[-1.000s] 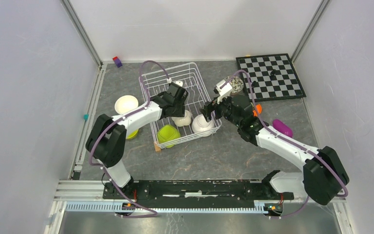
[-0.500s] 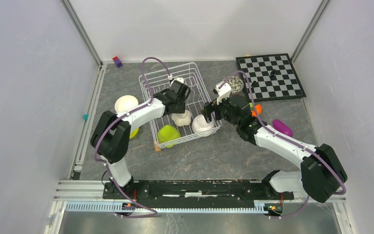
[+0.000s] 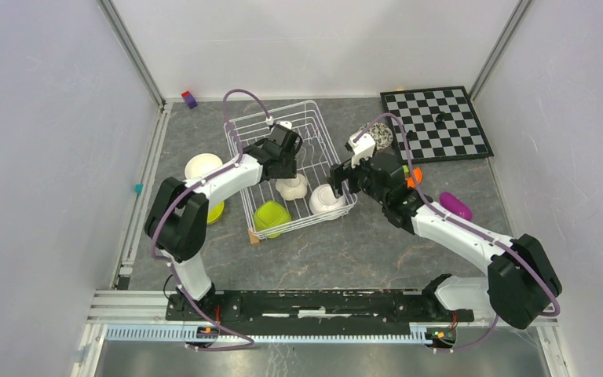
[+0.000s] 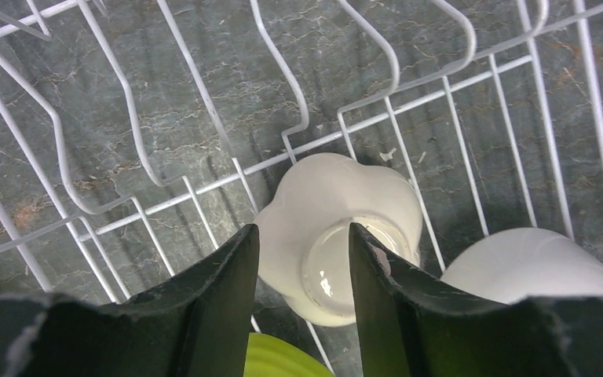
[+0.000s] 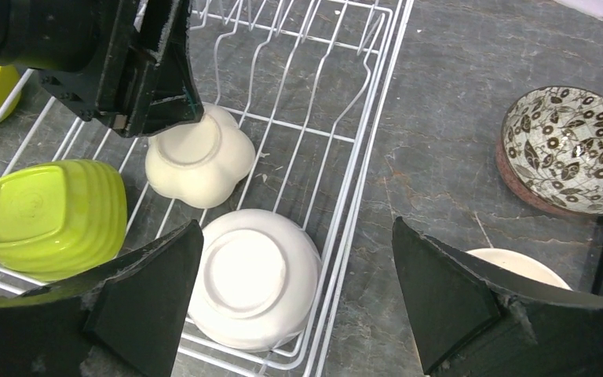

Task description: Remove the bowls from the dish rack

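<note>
Three lie upturned at 6 o'clock in the dish rack (image 3: pixel 312 126): lime green squarish bowl (image 5: pixel 51 216), scalloped cream bowl (image 5: pixel 200 157), round white bowl (image 5: pixel 253 275). I find left gripper (image 4: pixel 302 236) and right gripper (image 5: pixel 297 228) jaws spread, gripping nothing.

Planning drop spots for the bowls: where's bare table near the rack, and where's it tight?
Widest bare patch: table between the dish rack and the arms' mounting rail. Left of the rack is crowded: white bowl, lime bowl. Right side: floral bowl, chessboard, purple object.
</note>
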Controlling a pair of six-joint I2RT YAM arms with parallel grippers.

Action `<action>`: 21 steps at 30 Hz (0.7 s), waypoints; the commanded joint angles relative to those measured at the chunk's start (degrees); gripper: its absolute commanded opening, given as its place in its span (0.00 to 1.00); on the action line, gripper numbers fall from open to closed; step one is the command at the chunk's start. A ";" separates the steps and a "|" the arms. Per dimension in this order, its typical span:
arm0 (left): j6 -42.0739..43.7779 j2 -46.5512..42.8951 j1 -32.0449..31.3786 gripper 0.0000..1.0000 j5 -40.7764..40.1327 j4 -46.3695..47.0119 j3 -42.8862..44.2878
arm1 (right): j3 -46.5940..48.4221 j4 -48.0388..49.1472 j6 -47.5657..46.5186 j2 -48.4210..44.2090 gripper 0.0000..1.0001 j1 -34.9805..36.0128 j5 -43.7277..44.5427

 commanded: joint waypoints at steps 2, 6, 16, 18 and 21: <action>-2.43 -8.21 0.02 0.55 2.64 0.06 0.49 | 3.22 -0.48 1.74 -0.78 0.98 -0.20 3.48; -2.41 -13.76 0.01 0.62 2.54 -1.83 -1.01 | 2.68 -0.21 5.26 -1.72 0.98 -0.35 5.70; -3.69 -24.24 0.20 1.00 -2.37 -8.43 -5.46 | 7.65 -7.53 10.63 -0.48 0.98 -0.35 8.58; -1.00 -27.28 0.21 1.00 0.71 -3.10 -10.12 | 6.99 -6.15 10.75 -0.03 0.98 -0.43 6.79; -2.69 -29.82 0.30 1.00 1.87 -1.20 -13.91 | 3.48 0.66 8.66 -0.04 0.98 -0.40 1.72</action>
